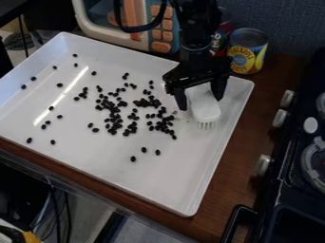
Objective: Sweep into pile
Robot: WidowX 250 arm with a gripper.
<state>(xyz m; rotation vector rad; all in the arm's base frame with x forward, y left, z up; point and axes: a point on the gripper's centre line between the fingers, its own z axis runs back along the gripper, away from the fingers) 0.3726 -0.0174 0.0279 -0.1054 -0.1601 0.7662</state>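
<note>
White tray [171, 175] on wooden counter [238, 161], cans [247, 52] beyond far rim, stove [289, 163] right, beans [147, 102] scattered, my claw [200, 103] clamped on brush [204, 109] near right rim

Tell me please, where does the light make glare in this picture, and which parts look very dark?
Camera view: a long, bright streak of glare on the left part of the white tray; also in the camera view: the black tool and the stove look very dark, while the white brush stands out brightly.
</note>
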